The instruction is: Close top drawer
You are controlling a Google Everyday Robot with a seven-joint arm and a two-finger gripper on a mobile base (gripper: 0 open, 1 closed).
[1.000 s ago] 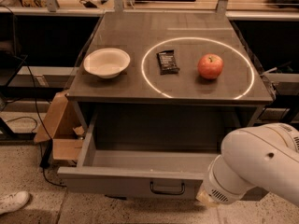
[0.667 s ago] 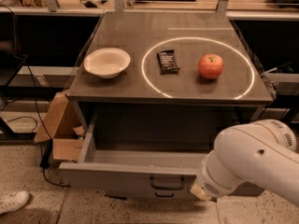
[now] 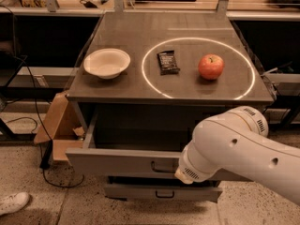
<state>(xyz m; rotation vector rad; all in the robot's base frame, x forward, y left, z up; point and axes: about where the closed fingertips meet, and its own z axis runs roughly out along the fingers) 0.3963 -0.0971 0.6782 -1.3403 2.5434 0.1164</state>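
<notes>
Note: gripper [image 3: 182, 174] almost wholly hidden behind white arm [image 3: 234, 144]; you cannot tell its state. It sits at front panel of top drawer [image 3: 117, 162], just right of loop handle [image 3: 164, 167]; contact not discernible. Drawer stands pulled out; arm covers panel's right end. Below gripper: lower drawer [image 3: 159, 192], slightly out. Above, on cabinet top [image 3: 122, 32]: bowl [image 3: 107, 63] up-left, snack bar [image 3: 168, 62], apple [image 3: 211, 66]. Far left: cardboard box [image 3: 58, 125]; shoe [image 3: 13, 203] cut by frame edge.
</notes>
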